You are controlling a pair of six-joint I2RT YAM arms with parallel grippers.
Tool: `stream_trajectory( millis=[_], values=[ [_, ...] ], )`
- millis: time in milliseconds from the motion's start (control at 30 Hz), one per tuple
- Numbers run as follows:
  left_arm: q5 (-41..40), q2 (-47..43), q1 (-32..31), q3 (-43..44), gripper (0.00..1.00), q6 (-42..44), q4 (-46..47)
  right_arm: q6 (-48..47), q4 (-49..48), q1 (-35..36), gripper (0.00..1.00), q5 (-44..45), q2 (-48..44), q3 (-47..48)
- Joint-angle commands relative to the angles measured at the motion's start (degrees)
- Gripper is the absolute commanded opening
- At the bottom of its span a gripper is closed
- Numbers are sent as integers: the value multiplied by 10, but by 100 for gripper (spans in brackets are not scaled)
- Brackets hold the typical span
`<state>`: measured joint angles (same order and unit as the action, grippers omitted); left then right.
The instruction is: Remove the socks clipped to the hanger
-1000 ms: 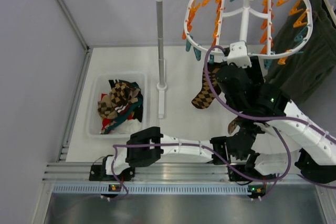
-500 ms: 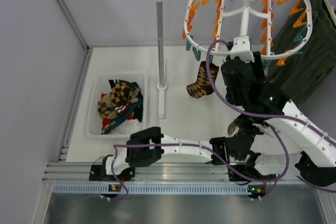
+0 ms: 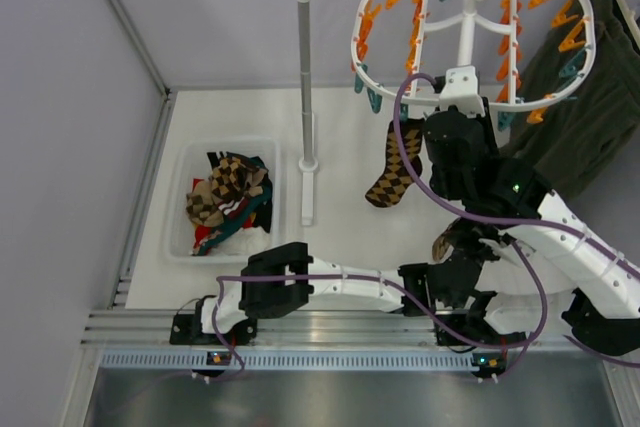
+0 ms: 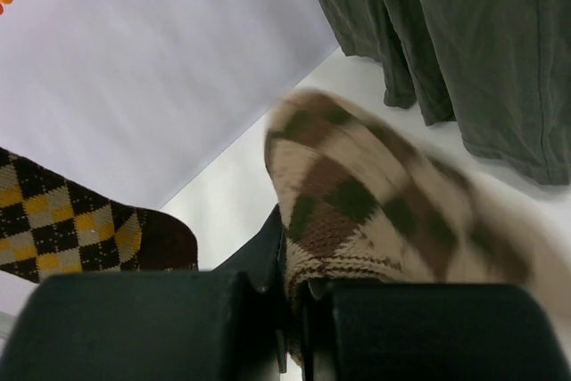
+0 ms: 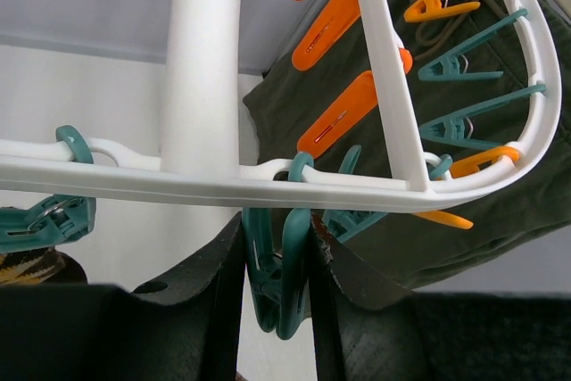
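The white hanger (image 3: 470,37) hangs from the pole at the back right, ringed with orange and teal clips. One dark brown and yellow argyle sock (image 3: 397,162) dangles from its near-left rim; a teal clip (image 5: 36,220) there holds this sock (image 5: 27,267). My right gripper (image 3: 447,112) is up at the rim (image 5: 178,180), its jaws (image 5: 277,225) pressed on both sides of another teal clip (image 5: 278,274). What hangs below that clip is hidden. My left gripper (image 3: 455,247) is low, shut (image 4: 294,256) on a tan and brown argyle sock (image 4: 357,185).
A clear bin (image 3: 185,162) at the left holds several socks, argyle, red and teal. The grey pole rack (image 3: 305,77) stands between bin and hanger. A dark green garment (image 3: 570,117) hangs at the right, behind the hanger.
My right gripper has risen to the hanger rim and its jaws have closed in on the teal clip. The hanging sock swung up and dropped back. The left arm stayed still.
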<state>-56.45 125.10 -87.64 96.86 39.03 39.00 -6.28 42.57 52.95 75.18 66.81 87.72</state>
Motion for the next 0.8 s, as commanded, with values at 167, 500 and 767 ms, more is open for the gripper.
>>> stream_trajectory(
  millis=[167, 500, 767],
  values=[
    [-34, -83, 7, -122, 0, -90, 2, 24, -15, -7, 36, -38, -15, -12],
    [2, -270, 50, -277, 0, -453, -335, 119, 8, -14, 63, -203, -69, -21],
    [13, -462, 160, -361, 0, -634, -569, 151, 10, -14, 92, -348, -128, -38]
  ],
)
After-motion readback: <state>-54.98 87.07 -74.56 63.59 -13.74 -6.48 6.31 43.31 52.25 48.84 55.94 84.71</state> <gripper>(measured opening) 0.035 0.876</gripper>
